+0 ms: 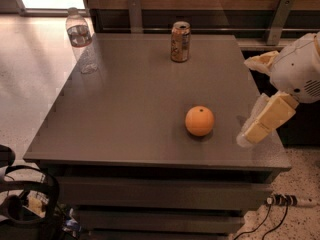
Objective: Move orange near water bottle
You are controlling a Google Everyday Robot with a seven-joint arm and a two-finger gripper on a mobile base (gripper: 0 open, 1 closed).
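Note:
The orange (199, 120) sits on the grey table (130, 109), right of centre and toward the front. The water bottle (81, 40) stands upright at the table's far left corner, clear with a pale cap. My gripper (254, 132) hangs over the table's right edge, just right of the orange and apart from it, below the white arm housing (299, 69). It holds nothing that I can see.
An orange-tan drink can (180, 41) stands at the back of the table, near the middle. A dark wall with metal brackets (277, 19) runs behind. Cables and a power strip (285, 200) lie on the floor at right, and dark gear (25, 204) sits at the lower left.

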